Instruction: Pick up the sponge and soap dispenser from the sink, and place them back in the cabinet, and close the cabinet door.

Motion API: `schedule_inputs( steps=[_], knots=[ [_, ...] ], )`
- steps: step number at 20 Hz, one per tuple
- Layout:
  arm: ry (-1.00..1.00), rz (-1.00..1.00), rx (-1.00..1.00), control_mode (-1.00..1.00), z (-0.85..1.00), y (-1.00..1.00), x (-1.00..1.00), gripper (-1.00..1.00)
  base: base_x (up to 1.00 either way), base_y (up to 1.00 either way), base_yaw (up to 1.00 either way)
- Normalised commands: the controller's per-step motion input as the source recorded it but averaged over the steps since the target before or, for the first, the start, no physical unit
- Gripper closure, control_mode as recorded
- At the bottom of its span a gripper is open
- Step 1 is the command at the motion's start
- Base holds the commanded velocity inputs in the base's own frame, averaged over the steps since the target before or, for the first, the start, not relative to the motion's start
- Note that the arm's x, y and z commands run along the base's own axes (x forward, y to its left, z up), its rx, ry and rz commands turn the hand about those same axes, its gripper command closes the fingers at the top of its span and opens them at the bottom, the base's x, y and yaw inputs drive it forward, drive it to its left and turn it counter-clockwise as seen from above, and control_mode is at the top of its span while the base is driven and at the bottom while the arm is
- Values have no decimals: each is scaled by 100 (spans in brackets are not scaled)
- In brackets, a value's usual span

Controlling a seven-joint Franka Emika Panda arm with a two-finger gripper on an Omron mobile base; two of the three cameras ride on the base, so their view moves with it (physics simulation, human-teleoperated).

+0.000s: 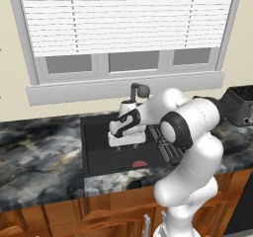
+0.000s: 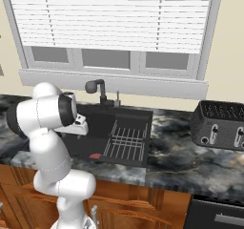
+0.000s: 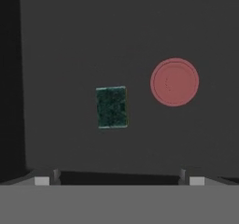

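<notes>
The sponge (image 3: 174,82), a small dark green rectangular piece, lies on the floor of the black sink (image 1: 96,127), near its front wall (image 1: 139,164) (image 2: 95,155). My gripper (image 3: 119,181) hangs open above the basin floor, pointing down, with nothing between its fingers. In the hand view the sponge sits up and slightly to the left of the gripper's centre. From the left base the gripper (image 1: 126,145) hovers over the middle of the sink, behind the sponge. The soap dispenser, the cabinet and the cabinet door are out of view.
A flat round red-pink piece (image 3: 111,107) lies on the sink floor beside the sponge. A wire rack (image 2: 126,140) fills the sink's right half. The dark faucet (image 1: 140,90) stands behind. A black toaster (image 2: 221,125) sits on the marble counter (image 1: 39,152).
</notes>
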Motion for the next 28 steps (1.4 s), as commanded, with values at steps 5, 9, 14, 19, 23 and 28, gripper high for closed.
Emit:
schedule_inputs(
  steps=[5, 9, 14, 19, 23, 28],
  knots=[
    [0, 0, 0, -100, -20, 4, 0, -100, 0, 0, 0],
    [0, 0, 0, -100, -23, 1, 0, -100, 0, 0, 0],
    [0, 0, 0, -100, -23, 2, 0, -100, 0, 0, 0],
    [0, 0, 0, -100, -19, 1, 0, -100, 0, 0, 0],
    [0, 0, 0, -100, -15, 0, 4, -100, 0, 0, 0],
    [0, 0, 0, -100, -15, 4, 8, -100, 0, 0, 0]
  ],
)
